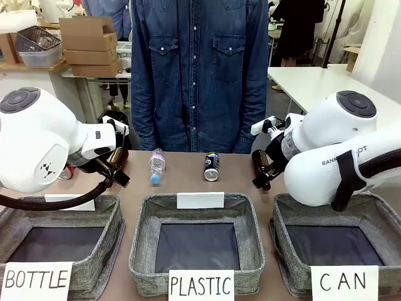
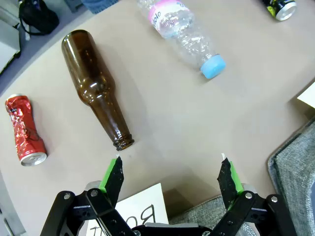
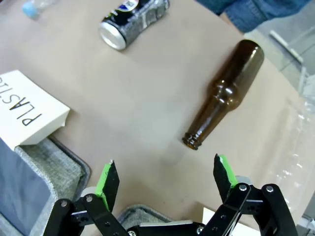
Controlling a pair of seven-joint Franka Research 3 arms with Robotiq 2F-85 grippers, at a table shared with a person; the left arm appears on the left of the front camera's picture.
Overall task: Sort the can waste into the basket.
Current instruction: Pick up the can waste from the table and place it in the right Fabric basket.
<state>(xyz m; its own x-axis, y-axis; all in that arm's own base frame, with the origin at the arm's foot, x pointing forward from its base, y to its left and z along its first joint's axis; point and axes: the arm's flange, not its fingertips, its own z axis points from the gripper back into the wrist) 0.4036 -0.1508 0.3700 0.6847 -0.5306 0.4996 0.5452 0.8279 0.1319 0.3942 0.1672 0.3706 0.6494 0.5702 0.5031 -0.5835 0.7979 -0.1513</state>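
A dark blue-black can (image 1: 212, 167) lies on its side on the brown table in front of the person; the right wrist view has this can (image 3: 133, 19) far ahead to the left. A red dented can (image 2: 24, 130) lies at the table's left, left of my left gripper (image 2: 172, 172), and peeks out behind the left arm (image 1: 66, 174). The grey basket (image 1: 376, 216) with the "CAN" card stands at the front right, with nothing in it. My right gripper (image 3: 165, 179) hovers over the table by that basket. Both grippers are open and hold nothing.
A brown glass bottle (image 2: 98, 88) lies just ahead of the left fingers, another (image 3: 226, 93) ahead of the right ones. A clear plastic bottle (image 1: 157, 165) with a blue cap lies near the dark can. Baskets marked "PLASTIC" (image 1: 250, 216) and "BOTTLE" (image 1: 113, 216) stand beside the CAN one.
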